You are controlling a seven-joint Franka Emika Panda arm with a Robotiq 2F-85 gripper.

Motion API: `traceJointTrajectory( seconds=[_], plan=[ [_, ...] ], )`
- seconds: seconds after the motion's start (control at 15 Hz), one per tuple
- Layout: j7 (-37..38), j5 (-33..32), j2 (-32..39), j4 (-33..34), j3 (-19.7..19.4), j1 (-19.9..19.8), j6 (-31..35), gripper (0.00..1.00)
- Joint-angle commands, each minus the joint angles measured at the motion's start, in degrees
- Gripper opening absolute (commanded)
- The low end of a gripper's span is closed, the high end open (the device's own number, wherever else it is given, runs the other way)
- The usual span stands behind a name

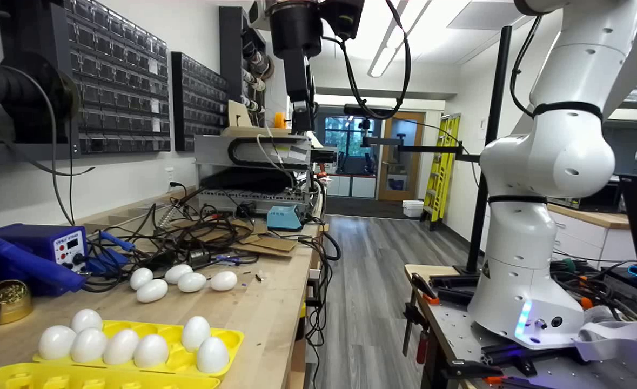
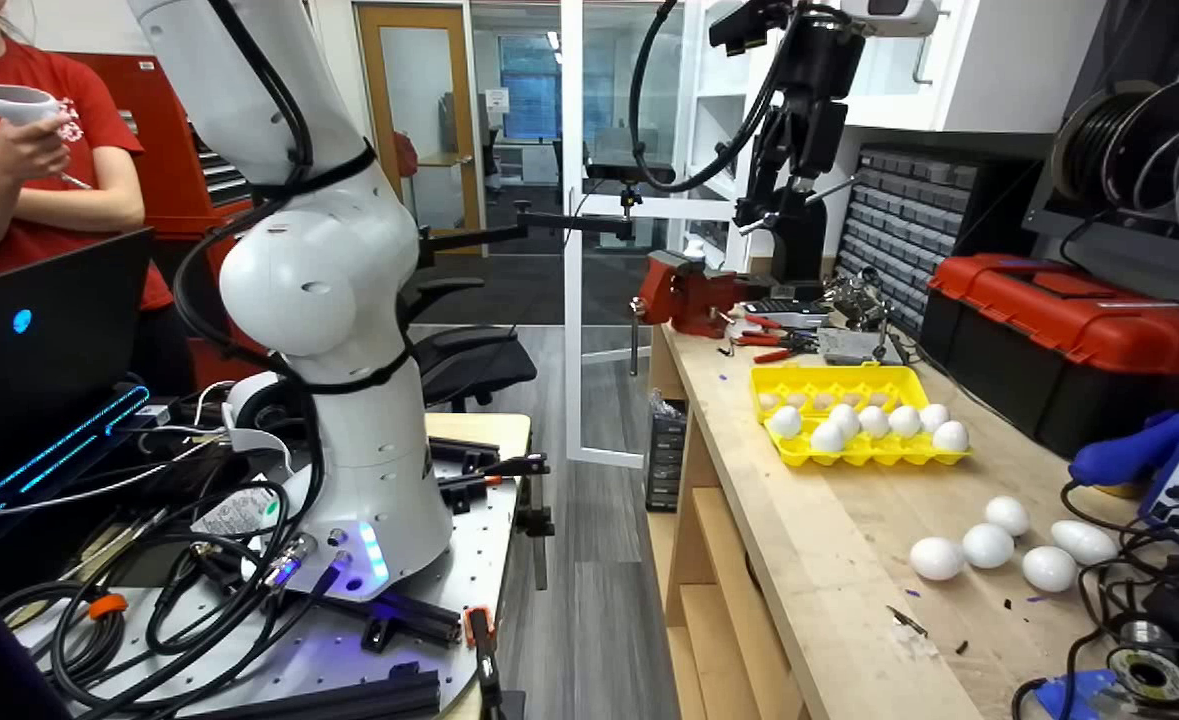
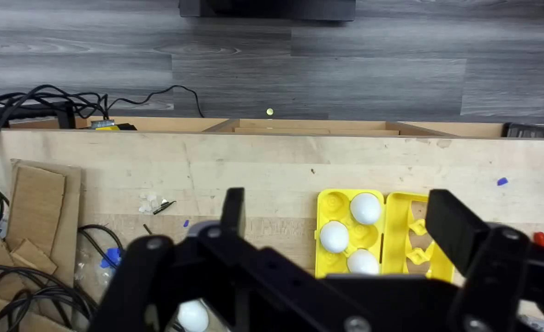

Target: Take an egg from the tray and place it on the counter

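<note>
The yellow egg tray (image 1: 233,339) lies open on the light-wood counter (image 1: 267,308), with several white eggs (image 1: 121,347) in its cups. The tray also shows in an exterior view (image 2: 884,453) and in the wrist view (image 3: 396,230), where some cups are bare. Several loose white eggs (image 2: 987,545) lie on the counter beside the tray. One loose egg (image 3: 193,316) shows partly behind the gripper in the wrist view. My gripper (image 3: 338,205) is wide open with nothing between its fingers. It hangs high above the counter, as an exterior view shows (image 1: 302,121). Its body hides part of the tray in the wrist view.
Tangled cables (image 1: 210,235) and cardboard (image 3: 38,198) lie on the counter. A blue soldering station (image 1: 61,254), a red-lidded toolbox (image 2: 1089,330) and a red vise (image 2: 684,295) stand on it. Drawer cabinets (image 1: 118,81) line the wall. A person (image 2: 49,160) stands behind the robot's table.
</note>
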Motion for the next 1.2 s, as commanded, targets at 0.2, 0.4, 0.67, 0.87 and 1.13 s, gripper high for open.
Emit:
traceJointTrajectory(
  seconds=[0.2,0.4,0.67,0.87,1.13],
  plan=[
    [1.16,-1.02,0.23,-0.21,-0.13,0.59,0.41,1.00],
    [1.50,-1.27,0.69,-0.89,0.11,0.73,1.73,1.00],
    [2.23,-1.18,2.39,-2.46,0.30,0.82,6.61,1.00],
    [4.19,-1.77,3.77,-4.69,0.58,0.85,11.48,1.00],
    [7.56,-3.09,6.36,-7.34,1.23,1.10,17.09,1.00]
  ],
)
